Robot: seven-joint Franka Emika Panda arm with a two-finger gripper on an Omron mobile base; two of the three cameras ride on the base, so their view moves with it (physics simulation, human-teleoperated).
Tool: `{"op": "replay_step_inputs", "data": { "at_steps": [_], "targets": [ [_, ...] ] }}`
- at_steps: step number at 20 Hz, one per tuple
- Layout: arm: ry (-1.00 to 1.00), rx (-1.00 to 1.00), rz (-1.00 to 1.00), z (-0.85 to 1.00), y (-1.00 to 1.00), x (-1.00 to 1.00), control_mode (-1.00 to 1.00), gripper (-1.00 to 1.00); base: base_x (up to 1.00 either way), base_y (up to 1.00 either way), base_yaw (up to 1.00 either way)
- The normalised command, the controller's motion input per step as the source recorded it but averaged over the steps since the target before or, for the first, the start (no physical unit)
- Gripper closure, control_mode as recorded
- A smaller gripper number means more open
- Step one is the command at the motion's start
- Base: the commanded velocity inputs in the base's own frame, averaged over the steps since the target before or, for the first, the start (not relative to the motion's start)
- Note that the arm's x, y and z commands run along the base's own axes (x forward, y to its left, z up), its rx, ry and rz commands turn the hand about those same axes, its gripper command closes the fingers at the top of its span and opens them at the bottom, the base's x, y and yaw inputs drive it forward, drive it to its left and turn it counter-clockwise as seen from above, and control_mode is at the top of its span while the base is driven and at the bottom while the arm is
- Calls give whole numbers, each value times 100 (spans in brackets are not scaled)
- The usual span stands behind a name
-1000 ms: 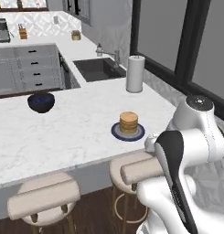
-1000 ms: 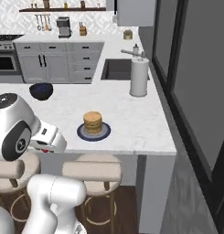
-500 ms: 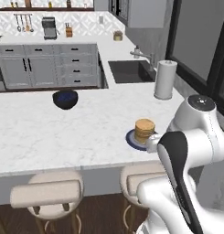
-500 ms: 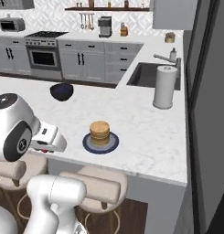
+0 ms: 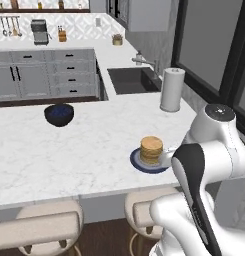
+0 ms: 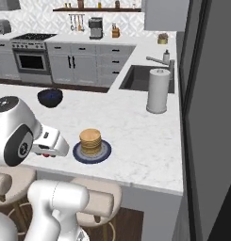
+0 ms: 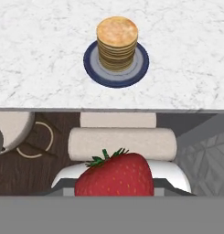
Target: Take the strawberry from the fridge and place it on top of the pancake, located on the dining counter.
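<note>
hand view, claw pinching strawberry, fingertips hidden, berry's base cut off

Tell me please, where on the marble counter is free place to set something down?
On the dining counter, the wide patch between the blueberry bowl and the pancake plate is bare, as is the front-left part. Another free strip lies between the plate and the paper towel roll. The busiest spot is around the plate, near the arm.

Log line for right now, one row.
phase: carrying to pancake | gripper: shut on strawberry | strawberry short of dining counter edge | pancake top bare
</note>
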Motion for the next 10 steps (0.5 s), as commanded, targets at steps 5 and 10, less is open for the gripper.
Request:
{"op": "replay_step_inputs", "data": {
  "at_steps": [5,10],
  "targets": [
    [0,0,0,0,0,0,100,100,73,23,-39],
    [0,0,0,0,0,0,100,100,66,24,-20]
  ]
}}
